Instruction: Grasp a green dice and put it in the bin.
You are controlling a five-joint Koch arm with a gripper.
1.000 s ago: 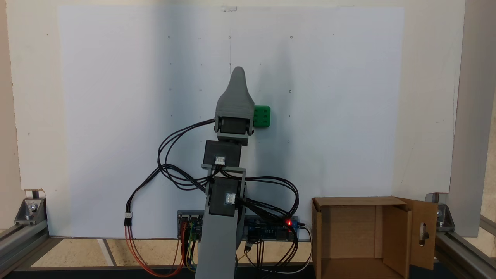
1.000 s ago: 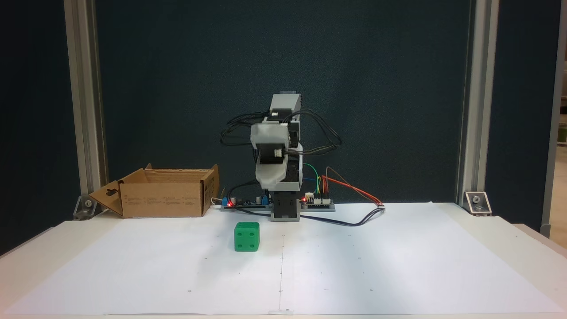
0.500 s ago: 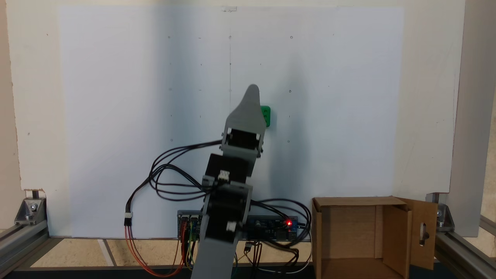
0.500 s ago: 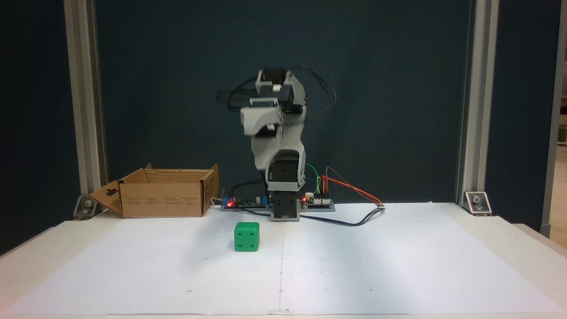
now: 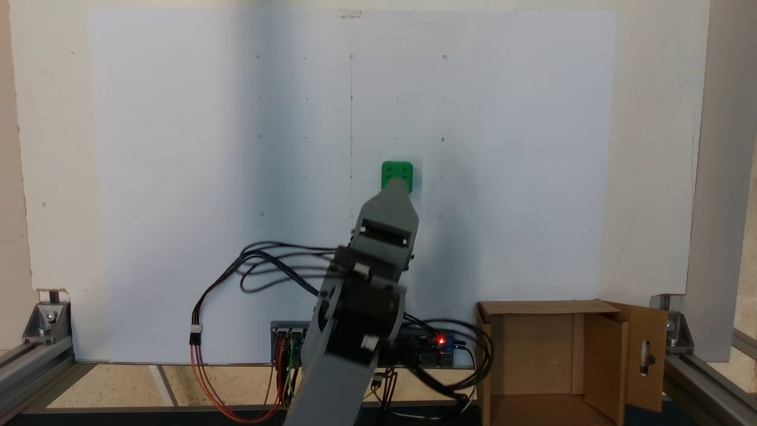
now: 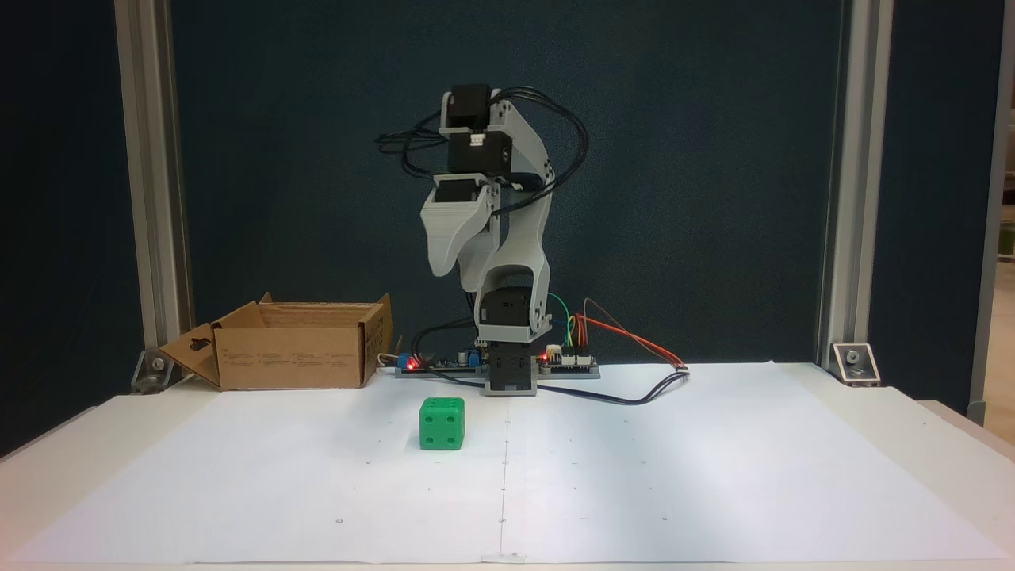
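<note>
The green dice (image 6: 442, 423) rests on the white paper a little in front of the arm's base, left of the sheet's centre line. In a fixed view the dice (image 5: 397, 172) shows with its lower edge covered by the grey gripper (image 5: 395, 188). In a fixed view from the front, the gripper (image 6: 442, 268) hangs high above the table, pointing down, well above and behind the dice and touching nothing. Both jaw tips show, one behind the other, with the jaws apart. The bin (image 6: 293, 349) is a brown cardboard box left of the base, its flaps up; the bin (image 5: 550, 355) shows an empty inside.
Controller boards with red lights (image 6: 432, 363) and loose cables (image 6: 634, 392) lie around the arm's base. Aluminium posts (image 6: 151, 198) stand at the table's back corners. A bracket (image 6: 855, 363) sits at the back right. The white paper sheet (image 6: 674, 476) covers most of the table.
The arm has risen and folded back toward its base, swinging slightly toward the dice's side. The dice and the bin have stayed where they were.
</note>
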